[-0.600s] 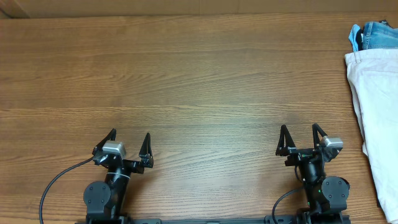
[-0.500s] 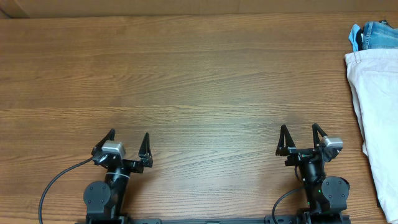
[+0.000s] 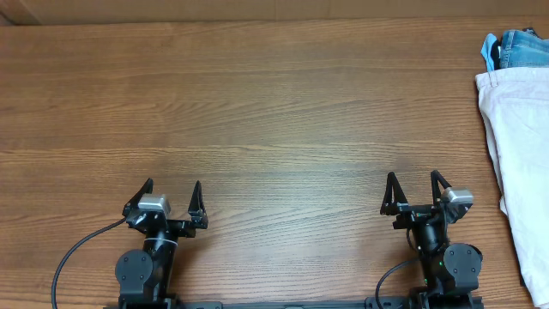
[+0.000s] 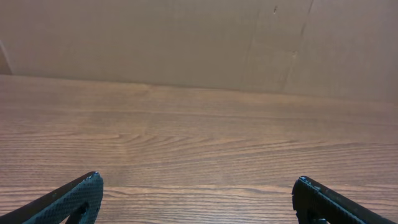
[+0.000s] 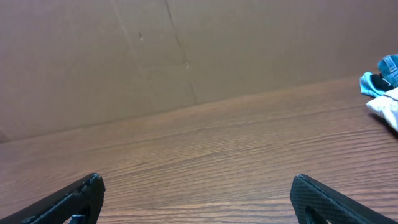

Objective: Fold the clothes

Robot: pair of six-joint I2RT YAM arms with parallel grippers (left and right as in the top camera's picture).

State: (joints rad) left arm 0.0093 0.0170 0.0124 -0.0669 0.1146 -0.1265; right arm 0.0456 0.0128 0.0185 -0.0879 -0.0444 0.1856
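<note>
The light beige shorts [image 3: 519, 154] lie at the table's right edge, partly cut off by the frame; a pale corner of them shows at the right of the right wrist view [image 5: 387, 111]. My left gripper [image 3: 165, 186] is open and empty near the front left of the table. My right gripper [image 3: 414, 180] is open and empty near the front right, well to the left of the shorts. Both wrist views show only bare wood between the fingertips [image 4: 198, 183] [image 5: 196, 182].
Blue denim jeans [image 3: 515, 47] lie at the far right corner, just behind the shorts, also seen in the right wrist view [image 5: 382, 71]. A brown cardboard wall [image 4: 199, 37] stands along the table's far edge.
The left gripper has shifted slightly to the left. The right arm and the clothes have not moved.
</note>
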